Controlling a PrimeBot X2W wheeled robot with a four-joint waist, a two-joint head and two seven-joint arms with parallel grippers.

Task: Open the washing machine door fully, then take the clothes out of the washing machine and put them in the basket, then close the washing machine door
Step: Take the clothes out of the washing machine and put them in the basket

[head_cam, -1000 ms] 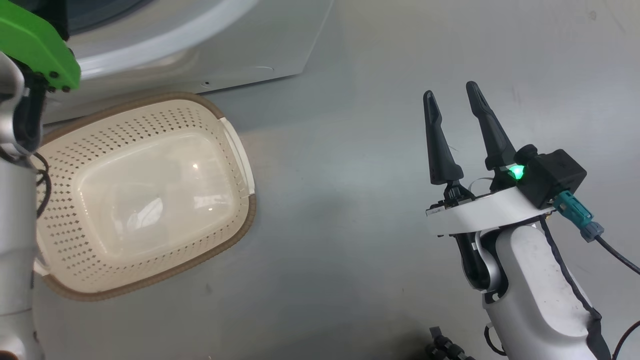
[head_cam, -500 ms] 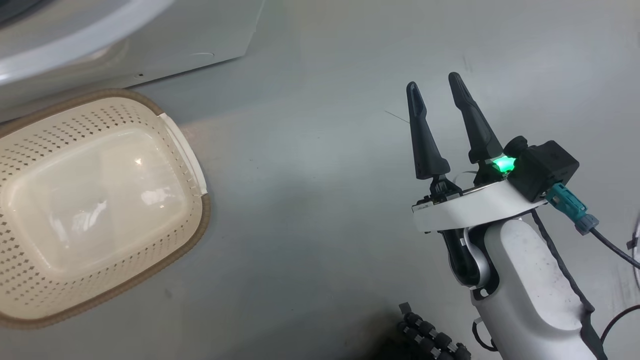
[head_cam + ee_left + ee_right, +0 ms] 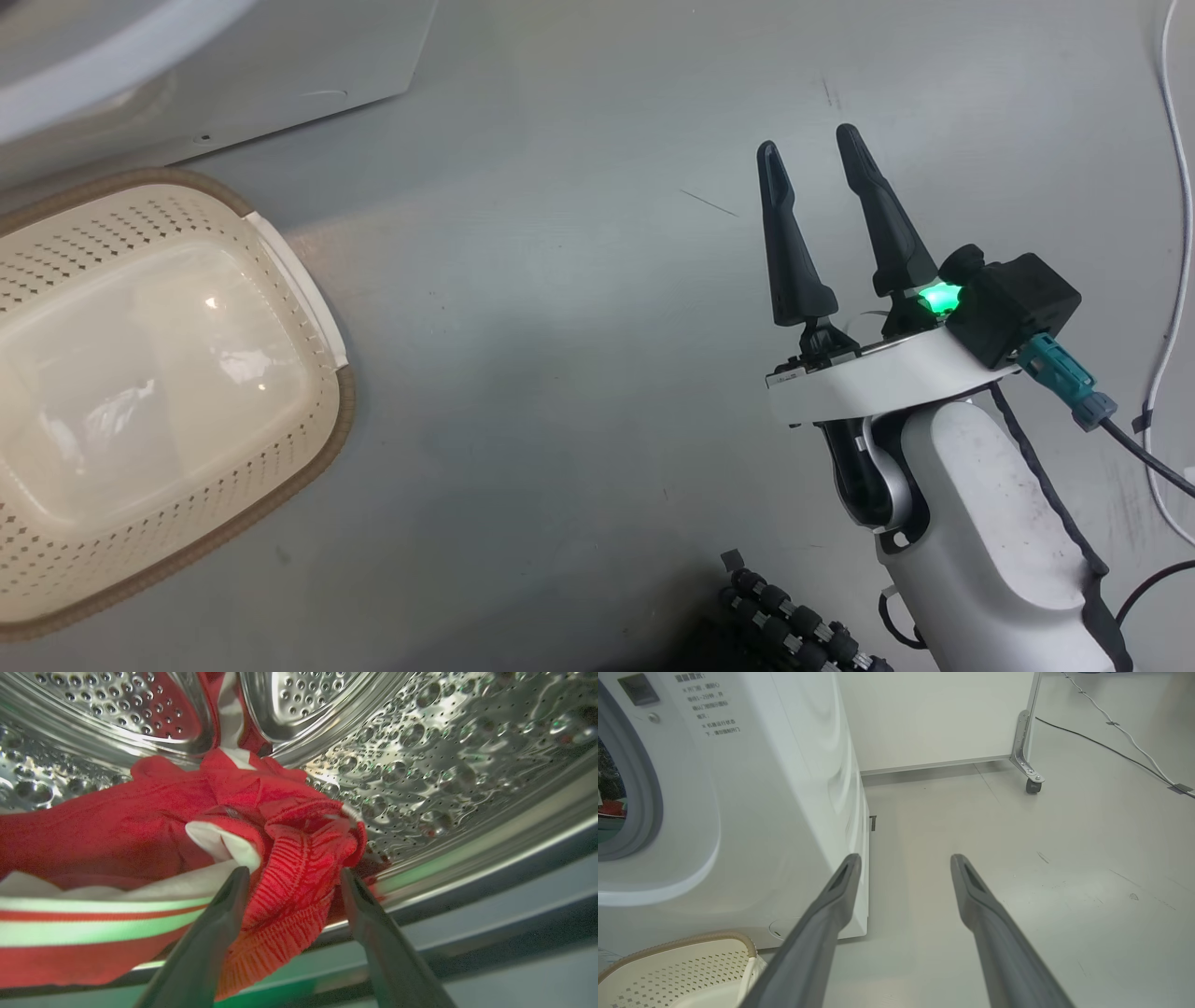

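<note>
- Nearby, the right gripper (image 3: 807, 142) hangs over the bare grey floor (image 3: 560, 373); its two dark fingers are spread wide with nothing between them; a green light glows at its base
- the left gripper (image 3: 292, 882) is inside the steel drum (image 3: 420, 742), also spread wide; its fingers (image 3: 224, 914) flank a ribbed red fold of the clothes (image 3: 140, 826), one on each side, and are not pinched shut on it
- the clothes lie heaped on the drum's lower wall, bright red with white stripe trim; a red and white strip runs up toward the back of the drum
- the basket (image 3: 322, 457) sits on the floor at the robot's left, well apart from the right gripper; its brown rim and perforated cream sides show, and its glossy bottom catches the light
- the washing machine (image 3: 280, 75) stands just behind the basket; in the right wrist view its grey ring (image 3: 644, 793) frames the opening, with a glimpse of red inside
- farther off, a white panel (image 3: 934, 718) stands on a metal leg with a caster (image 3: 1034, 786); a dark cable (image 3: 1101, 744) and a white cable (image 3: 1181, 187) trail across the floor
</note>
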